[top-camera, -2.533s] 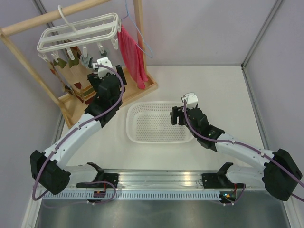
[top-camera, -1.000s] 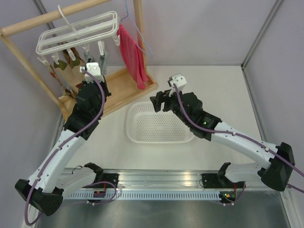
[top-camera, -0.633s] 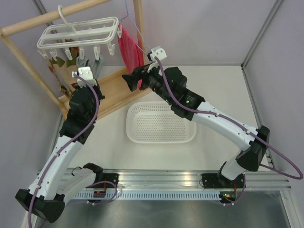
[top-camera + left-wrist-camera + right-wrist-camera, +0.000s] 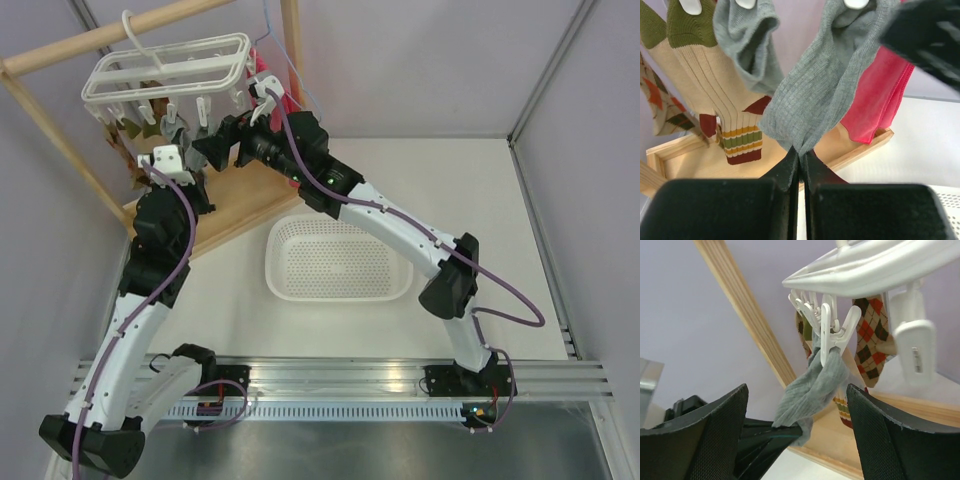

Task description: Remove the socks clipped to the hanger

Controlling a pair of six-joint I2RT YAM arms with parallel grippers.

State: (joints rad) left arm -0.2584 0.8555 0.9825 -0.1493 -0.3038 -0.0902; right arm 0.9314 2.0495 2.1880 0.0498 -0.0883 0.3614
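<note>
Our left gripper (image 4: 801, 159) is clamped on the tip of the grey sock (image 4: 825, 95). Our right gripper (image 4: 796, 390) gapes wide near the clip (image 4: 832, 335) on the hanger (image 4: 875, 265).

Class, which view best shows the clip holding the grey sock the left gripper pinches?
The right wrist view: the white clip stands mid-frame, biting the grey sock. The left wrist view catches only its tip at the top edge; in the top external view it is tiny.
</note>
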